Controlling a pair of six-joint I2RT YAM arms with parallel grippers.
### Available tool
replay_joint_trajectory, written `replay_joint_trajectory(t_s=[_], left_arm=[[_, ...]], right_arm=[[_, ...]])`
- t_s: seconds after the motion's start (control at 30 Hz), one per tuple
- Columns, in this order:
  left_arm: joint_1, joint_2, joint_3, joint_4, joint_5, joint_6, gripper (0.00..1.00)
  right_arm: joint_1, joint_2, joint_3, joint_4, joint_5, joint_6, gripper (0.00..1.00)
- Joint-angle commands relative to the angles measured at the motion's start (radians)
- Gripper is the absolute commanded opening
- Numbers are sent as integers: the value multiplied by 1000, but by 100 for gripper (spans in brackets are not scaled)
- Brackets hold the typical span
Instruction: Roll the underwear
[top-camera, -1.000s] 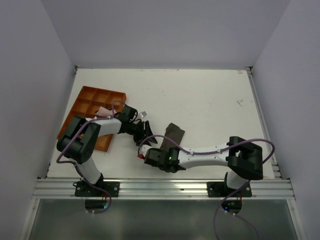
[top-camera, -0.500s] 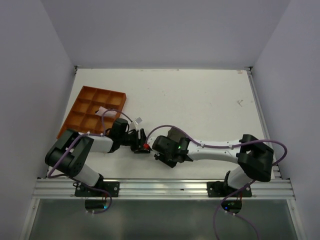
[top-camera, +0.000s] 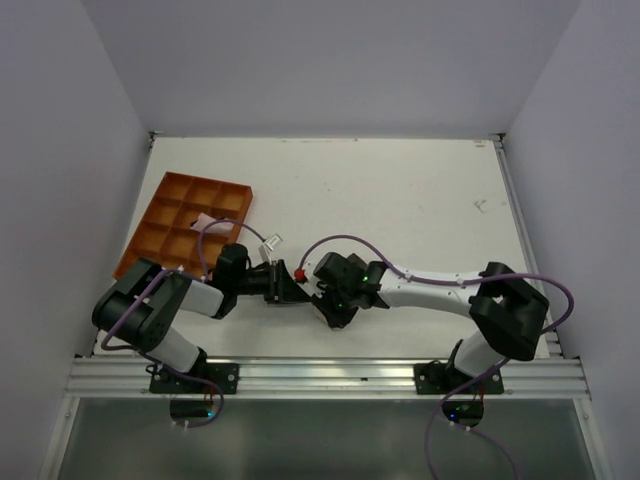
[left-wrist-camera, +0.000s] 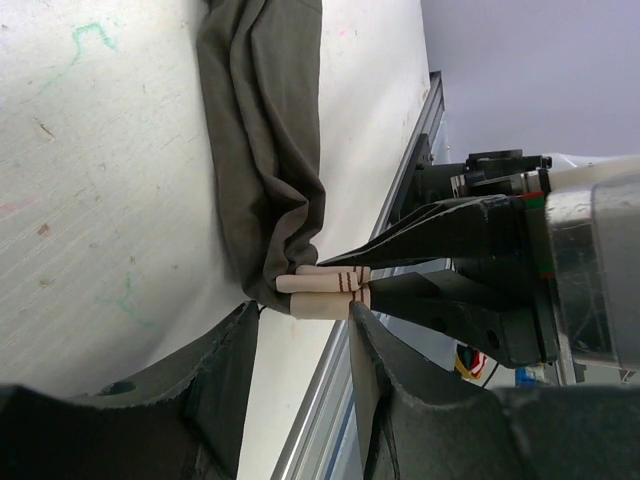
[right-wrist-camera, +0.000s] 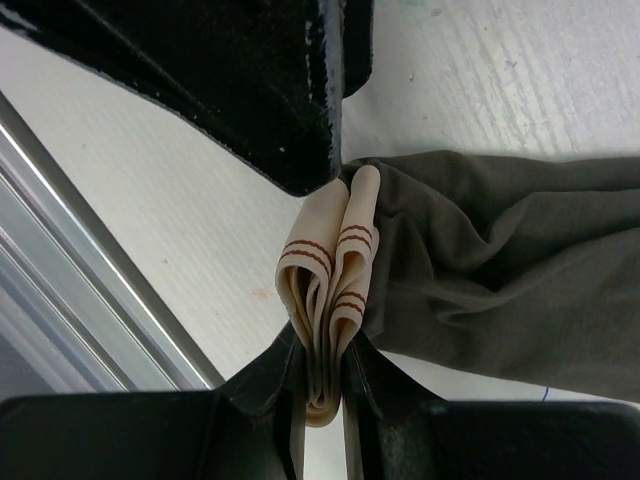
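Your right pincer (right-wrist-camera: 322, 362) clamps the folded, red-striped waistband (right-wrist-camera: 328, 265) of the underwear (right-wrist-camera: 480, 270); your left pincer (left-wrist-camera: 302, 335) stands open just beside it.

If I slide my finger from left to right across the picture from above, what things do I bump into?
Orange tray → left gripper → right gripper. The underwear is hidden beneath the grippers there, so it is left out.
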Motion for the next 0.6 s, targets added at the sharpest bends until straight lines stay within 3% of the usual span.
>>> replay_joint_trajectory(t_s=[0.0, 0.27, 0.33, 0.43, 0.57], left_arm=[[-3, 2, -7, 84, -2, 1, 45], [2, -1, 5, 47, 3, -12, 48], [0, -27, -4, 128, 54, -5, 49], [-4, -53, 25, 55, 56, 66, 50], [-61, -7, 59, 61, 56, 54, 48]], right_arm=[[-7, -48, -29, 32, -57, -8, 0], [-41, -128, -86, 41, -89, -11, 0], [-72, -137, -101, 42, -131, -8, 0], [-108, -142, -118, 48, -195, -11, 0], [-139, -116, -118, 56, -261, -21, 0]])
